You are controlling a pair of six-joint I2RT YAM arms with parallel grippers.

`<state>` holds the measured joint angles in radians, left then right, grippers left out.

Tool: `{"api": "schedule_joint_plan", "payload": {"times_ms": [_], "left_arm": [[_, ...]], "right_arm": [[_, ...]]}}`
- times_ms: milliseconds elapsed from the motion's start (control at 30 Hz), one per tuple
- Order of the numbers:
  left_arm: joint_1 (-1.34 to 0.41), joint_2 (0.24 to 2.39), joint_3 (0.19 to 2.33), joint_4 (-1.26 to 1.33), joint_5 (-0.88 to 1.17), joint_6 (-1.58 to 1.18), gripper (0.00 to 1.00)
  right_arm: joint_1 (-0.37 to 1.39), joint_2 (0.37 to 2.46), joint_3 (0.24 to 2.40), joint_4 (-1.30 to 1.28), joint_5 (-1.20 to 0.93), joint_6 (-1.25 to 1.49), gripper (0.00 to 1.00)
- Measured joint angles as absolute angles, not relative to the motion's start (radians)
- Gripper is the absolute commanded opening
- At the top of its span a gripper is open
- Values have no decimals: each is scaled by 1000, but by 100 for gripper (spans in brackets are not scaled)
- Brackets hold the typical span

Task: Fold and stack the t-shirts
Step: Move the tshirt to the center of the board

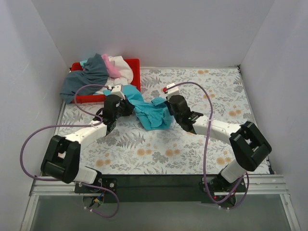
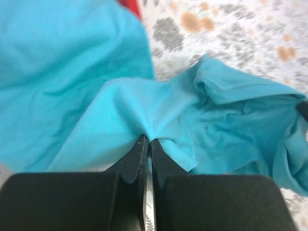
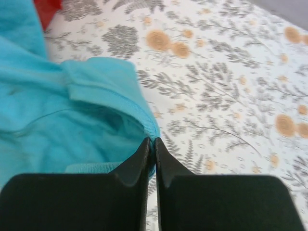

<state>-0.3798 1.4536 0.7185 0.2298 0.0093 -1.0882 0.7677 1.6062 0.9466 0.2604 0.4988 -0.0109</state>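
Turquoise t-shirt (image 1: 153,114) bunched mid-worktop (image 1: 192,149) between the arms — left gripper (image 2: 147,140) pinched on a fold, right gripper (image 3: 153,140) pinched on its hem — other t-shirts (image 1: 94,72) heaped over the red tray (image 1: 136,67).

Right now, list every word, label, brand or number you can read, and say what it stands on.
None can be read in any view. The turquoise t-shirt, the piled shirts, the red tray and the flowered table cover show no lettering.
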Motion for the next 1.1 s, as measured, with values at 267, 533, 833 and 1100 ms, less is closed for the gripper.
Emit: {"api": "schedule_joint_plan", "payload": {"times_ms": [267, 533, 833, 1100], "left_arm": [[-381, 1224, 791, 125, 114, -1070, 0], [-387, 1146, 863, 66, 344, -1071, 9], [-396, 1537, 915, 74, 318, -1071, 49], [-413, 1471, 873, 127, 253, -1075, 54]], "right_arm": [[715, 1389, 819, 240, 648, -53, 1], [650, 1126, 720, 224, 708, -43, 1], [585, 1148, 662, 157, 636, 32, 67], [631, 1227, 661, 152, 422, 67, 69]]}}
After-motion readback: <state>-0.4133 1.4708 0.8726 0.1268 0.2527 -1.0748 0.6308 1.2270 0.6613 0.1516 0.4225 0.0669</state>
